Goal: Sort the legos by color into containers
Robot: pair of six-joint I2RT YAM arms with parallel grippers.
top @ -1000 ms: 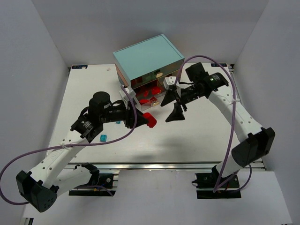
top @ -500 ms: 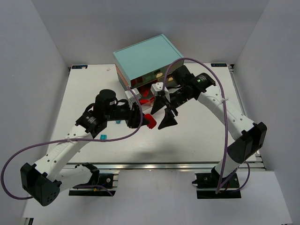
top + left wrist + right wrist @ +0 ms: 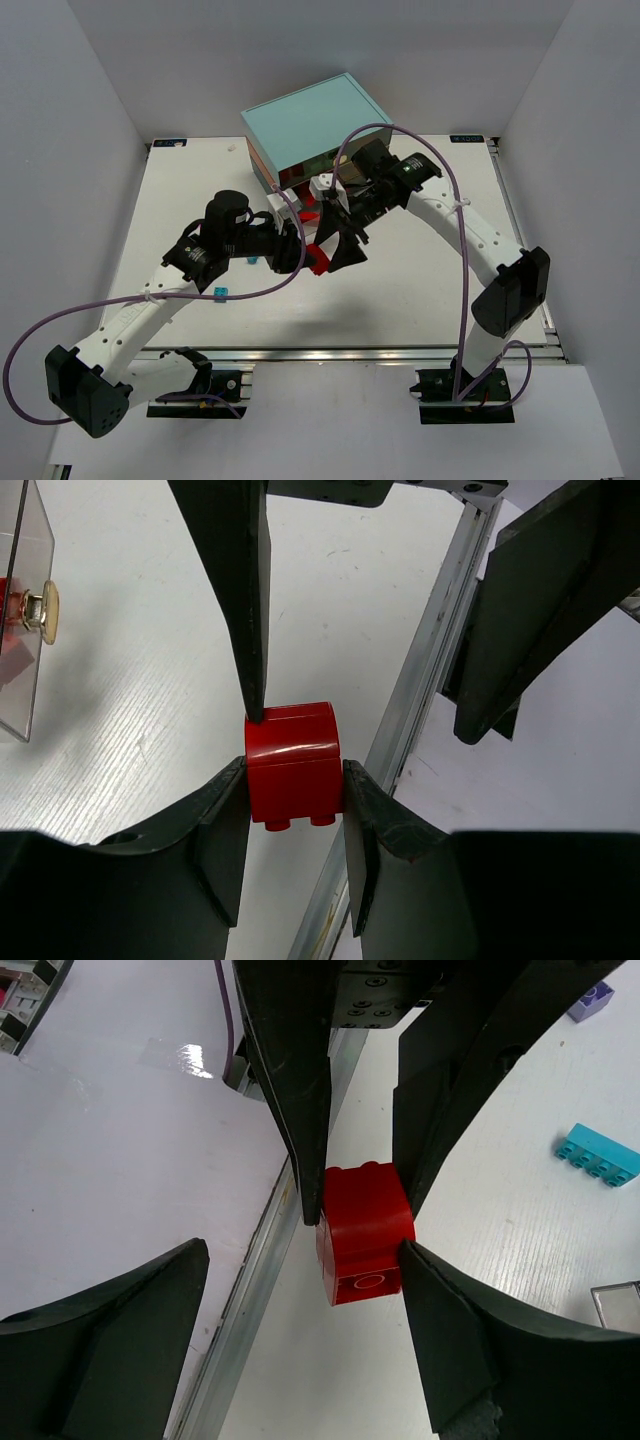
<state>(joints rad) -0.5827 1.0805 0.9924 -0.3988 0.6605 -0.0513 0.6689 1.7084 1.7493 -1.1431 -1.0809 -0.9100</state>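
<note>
While your left claw (image 3: 294, 770) clamps the red lego (image 3: 293, 742) and your right claw (image 3: 302, 1252) gapes around it, letting go early would likely drop it onto the tabletop (image 3: 130, 680).

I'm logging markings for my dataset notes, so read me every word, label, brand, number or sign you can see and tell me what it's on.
No text can be read in any view.
Dark tag at the far left corner: too small to read.
Dark tag at the far right corner: too small to read.
Red lego: no print visible.
Teal-topped chest: no print visible.
</note>
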